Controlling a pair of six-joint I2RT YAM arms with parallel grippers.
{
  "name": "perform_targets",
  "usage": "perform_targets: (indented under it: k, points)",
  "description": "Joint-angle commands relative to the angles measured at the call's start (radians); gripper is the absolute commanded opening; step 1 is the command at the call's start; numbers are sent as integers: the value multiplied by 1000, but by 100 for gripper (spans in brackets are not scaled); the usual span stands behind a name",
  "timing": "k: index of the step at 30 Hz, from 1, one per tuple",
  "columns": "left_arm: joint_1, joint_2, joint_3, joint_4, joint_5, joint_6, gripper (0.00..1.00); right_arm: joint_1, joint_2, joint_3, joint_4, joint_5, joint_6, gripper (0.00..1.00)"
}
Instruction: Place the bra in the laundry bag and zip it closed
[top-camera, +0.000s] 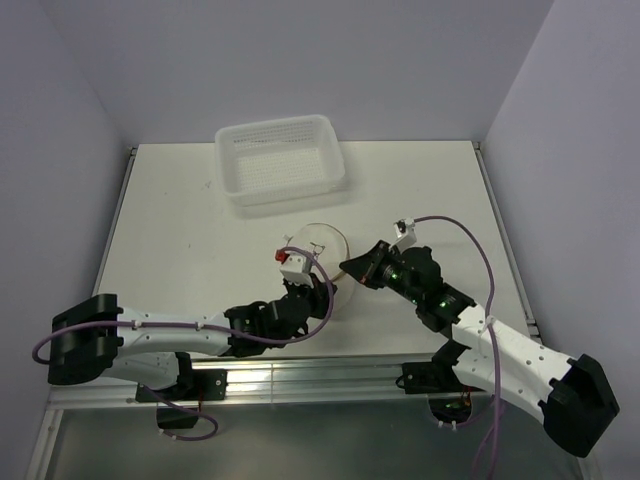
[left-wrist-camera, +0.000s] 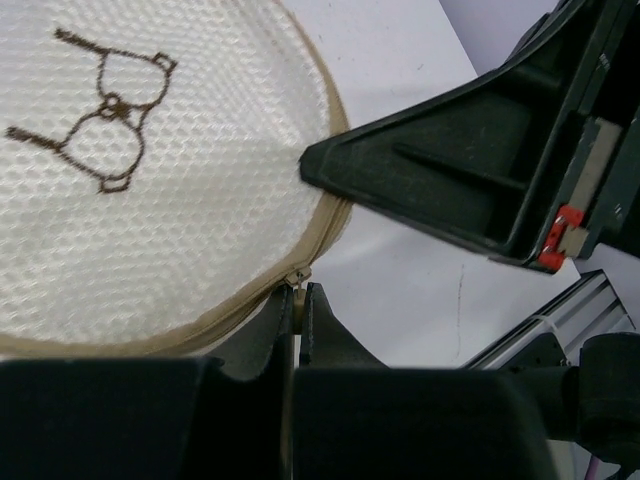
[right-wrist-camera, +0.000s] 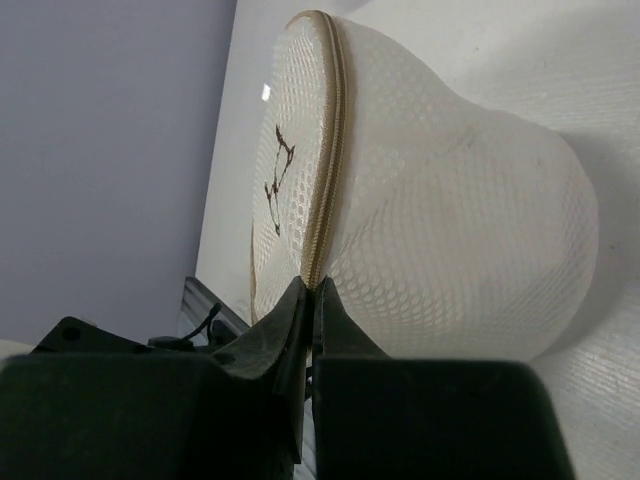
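The right gripper (right-wrist-camera: 310, 295) is pinched shut on the zip seam (right-wrist-camera: 332, 150) of the laundry bag (right-wrist-camera: 450, 210) above the tabletop, and the left gripper (left-wrist-camera: 300, 300) clamps the zipper pull (left-wrist-camera: 297, 277); either thin hold could slip, so the bag drags and its mesh snags.

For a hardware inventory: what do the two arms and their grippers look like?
Both the left arm and right arm have white links with black joint housings. A purple cable runs along each. A white camera block sits at each wrist. The left gripper and right gripper have black, wedge-shaped fingers tapering to thin tips. Small green lights glow on the right arm.
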Motion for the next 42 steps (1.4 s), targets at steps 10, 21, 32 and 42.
perform_targets:
  k: [10, 21, 32, 42]
  points:
    - [54, -411, -187, -321, -165, -23, 0, -265, 58, 129, -28, -192, -200, 0]
    - [35, -444, -182, -231, -119, -26, 0, -198, 173, 238, -12, -248, -194, 51]
    - [-25, -142, -67, 43, -61, -14, 0, 24, -80, -41, 6, -50, -14, 76]
    - [-50, -108, -67, 69, -32, -19, 0, 83, -52, -28, 63, -34, 13, 75]
